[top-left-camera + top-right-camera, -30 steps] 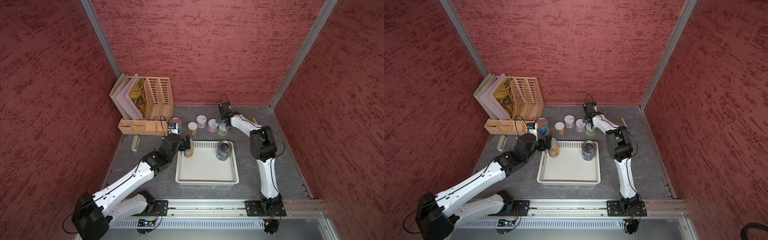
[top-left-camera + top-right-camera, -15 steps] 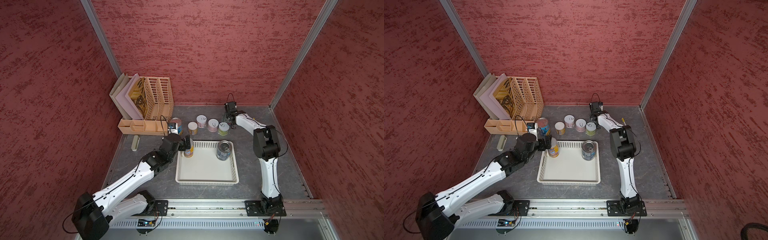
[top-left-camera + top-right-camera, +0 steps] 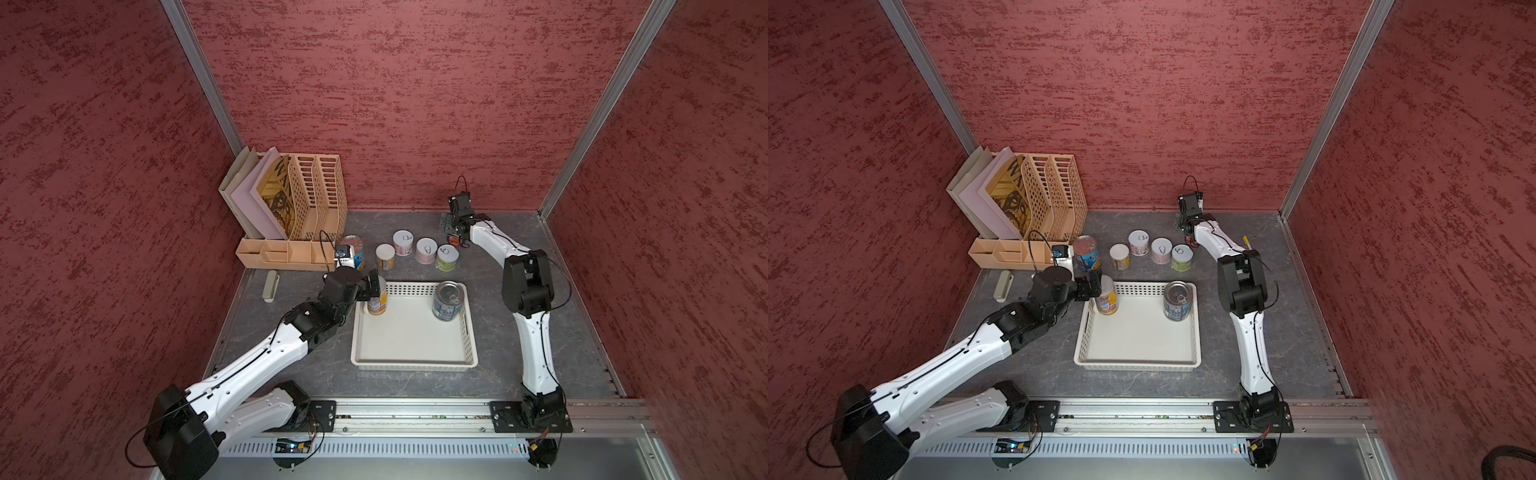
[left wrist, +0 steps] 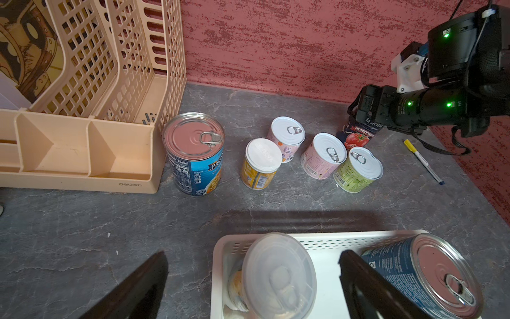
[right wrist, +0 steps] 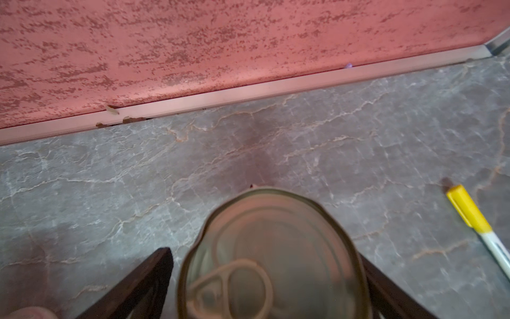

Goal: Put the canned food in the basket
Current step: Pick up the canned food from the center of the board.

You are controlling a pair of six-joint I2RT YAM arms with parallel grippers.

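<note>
Our right arm (image 3: pixel 494 241) has swung away from the green can (image 3: pixel 447 257) to the red can (image 4: pixel 358 137) at the back, jaws apart astride it, ready to grip; our left jaws gape above the yellow can (image 3: pixel 377 302) in the basket (image 3: pixel 413 365).

Robot test cell, lab setup for sure: red textured wall panels (image 3: pixel 395 104) on 3 sides w/ aluminium corner posts (image 3: pixel 202 75), grey stone-look tabletop (image 3: pixel 415 382), metal rail (image 3: pixel 415 409) along its front edge, left arm (image 3: pixel 257 353) & right arm (image 3: pixel 536 353) bolted on. Beige file organizer (image 3: pixel 316 195), far-left corner: office prop.
</note>
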